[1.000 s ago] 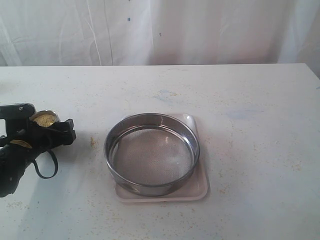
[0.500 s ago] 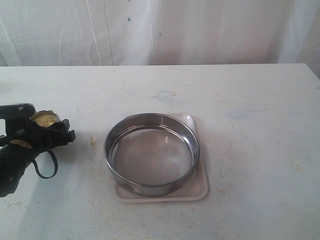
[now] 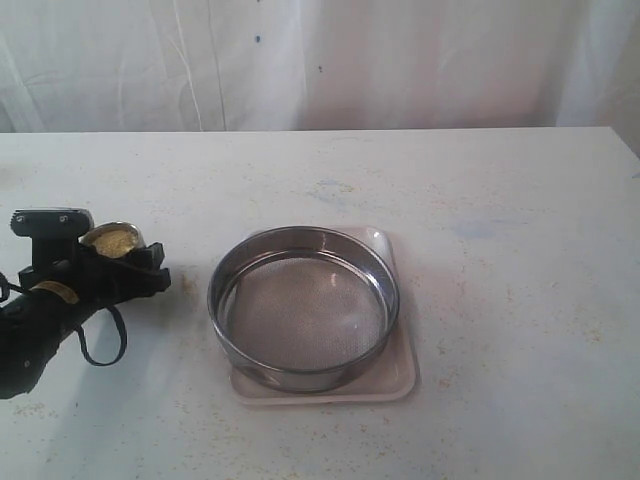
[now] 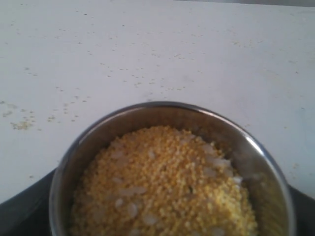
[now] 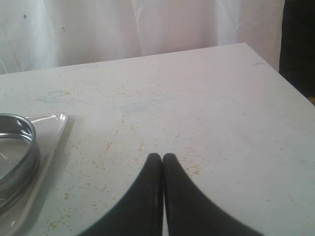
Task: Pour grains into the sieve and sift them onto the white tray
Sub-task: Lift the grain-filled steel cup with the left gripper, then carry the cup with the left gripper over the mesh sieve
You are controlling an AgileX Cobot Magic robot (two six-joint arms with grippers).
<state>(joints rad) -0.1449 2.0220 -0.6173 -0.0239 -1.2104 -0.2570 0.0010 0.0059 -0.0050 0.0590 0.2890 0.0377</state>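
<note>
Left jaws pinch the cup (image 3: 116, 240) by its slick steel wall at nine o'clock of the sieve (image 3: 303, 310), which sits on the tray (image 3: 400, 375), and the loose grains (image 4: 162, 182) lie below the brim, while the right jaws rest pressed together.

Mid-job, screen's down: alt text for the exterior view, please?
On the left of the table, the left pincer holds a small steel cup of yellow grains, apart from the sieve. The sieve sits on the white tray, its mesh looking bare.
</note>
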